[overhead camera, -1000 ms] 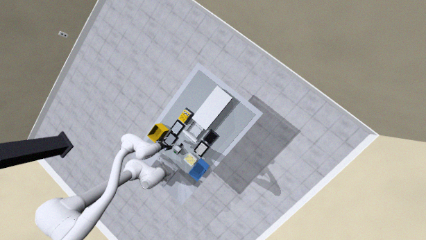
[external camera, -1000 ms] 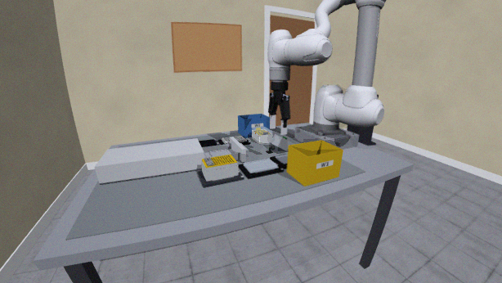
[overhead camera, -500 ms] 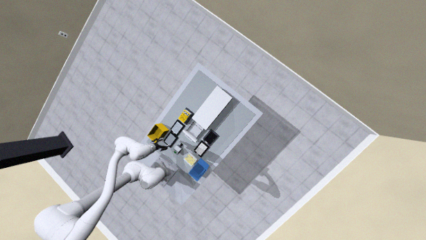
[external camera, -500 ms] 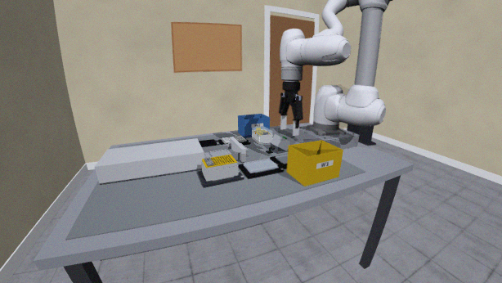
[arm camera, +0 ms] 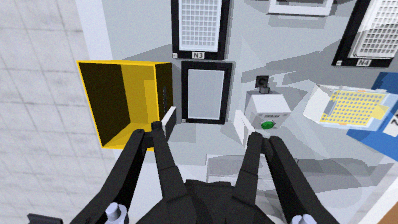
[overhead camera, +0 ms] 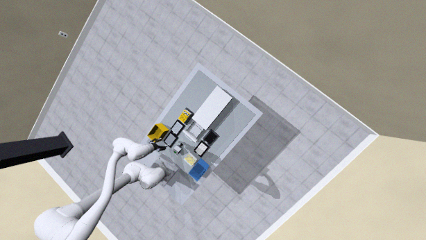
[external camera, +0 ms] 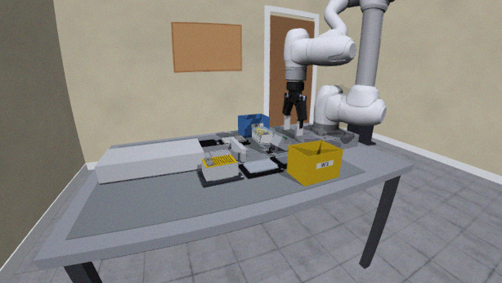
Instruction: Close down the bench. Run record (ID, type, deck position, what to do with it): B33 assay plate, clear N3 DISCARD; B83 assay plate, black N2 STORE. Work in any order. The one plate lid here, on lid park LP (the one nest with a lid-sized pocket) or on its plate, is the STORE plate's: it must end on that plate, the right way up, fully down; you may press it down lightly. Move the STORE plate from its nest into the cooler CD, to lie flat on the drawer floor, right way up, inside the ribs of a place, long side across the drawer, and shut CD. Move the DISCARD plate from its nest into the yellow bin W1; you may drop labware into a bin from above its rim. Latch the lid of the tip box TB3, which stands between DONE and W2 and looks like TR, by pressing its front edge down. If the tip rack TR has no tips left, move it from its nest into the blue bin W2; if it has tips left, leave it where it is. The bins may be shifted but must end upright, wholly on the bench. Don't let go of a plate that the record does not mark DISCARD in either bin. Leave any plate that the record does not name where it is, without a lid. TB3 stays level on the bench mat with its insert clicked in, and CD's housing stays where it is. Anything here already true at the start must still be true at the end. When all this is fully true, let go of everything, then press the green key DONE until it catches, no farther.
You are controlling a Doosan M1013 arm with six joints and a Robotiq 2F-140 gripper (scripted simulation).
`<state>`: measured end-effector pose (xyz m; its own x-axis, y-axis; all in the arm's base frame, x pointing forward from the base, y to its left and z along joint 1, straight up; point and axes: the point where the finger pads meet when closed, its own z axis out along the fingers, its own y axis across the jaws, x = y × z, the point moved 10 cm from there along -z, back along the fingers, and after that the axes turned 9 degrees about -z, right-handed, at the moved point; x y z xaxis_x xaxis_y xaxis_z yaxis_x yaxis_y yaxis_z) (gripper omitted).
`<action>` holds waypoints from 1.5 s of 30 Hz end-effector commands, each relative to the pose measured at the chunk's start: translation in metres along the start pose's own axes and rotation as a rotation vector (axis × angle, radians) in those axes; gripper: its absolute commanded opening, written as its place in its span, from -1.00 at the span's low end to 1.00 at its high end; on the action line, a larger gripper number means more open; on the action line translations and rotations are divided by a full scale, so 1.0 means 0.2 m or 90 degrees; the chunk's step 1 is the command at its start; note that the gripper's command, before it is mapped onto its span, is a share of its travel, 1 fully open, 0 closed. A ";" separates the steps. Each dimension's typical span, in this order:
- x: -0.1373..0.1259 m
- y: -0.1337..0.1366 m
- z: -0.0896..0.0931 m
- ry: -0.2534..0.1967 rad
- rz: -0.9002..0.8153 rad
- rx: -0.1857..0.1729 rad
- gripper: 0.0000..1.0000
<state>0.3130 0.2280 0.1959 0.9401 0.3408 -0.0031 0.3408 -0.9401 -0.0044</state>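
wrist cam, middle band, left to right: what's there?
Yellow bin → empty black-framed nest → white box with the green key → tip box with the yellow insert → blue bin. The open claw holds nothing, below them in the picture.

Grey counter (external camera: 172, 229) with a darker mat (external camera: 155, 200) on top. Yellow bin (external camera: 314, 163) sits near the front right corner, long white cooler (external camera: 149, 163) toward the left edge.
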 end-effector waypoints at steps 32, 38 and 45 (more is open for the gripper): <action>0.00 0.00 0.19 0.000 0.000 0.000 0.33; 0.00 0.00 0.23 0.000 0.000 0.000 0.33; 0.00 0.00 0.28 0.000 0.000 0.000 0.33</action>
<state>0.3127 0.2281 0.1438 0.9401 0.3408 -0.0032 0.3408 -0.9401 -0.0043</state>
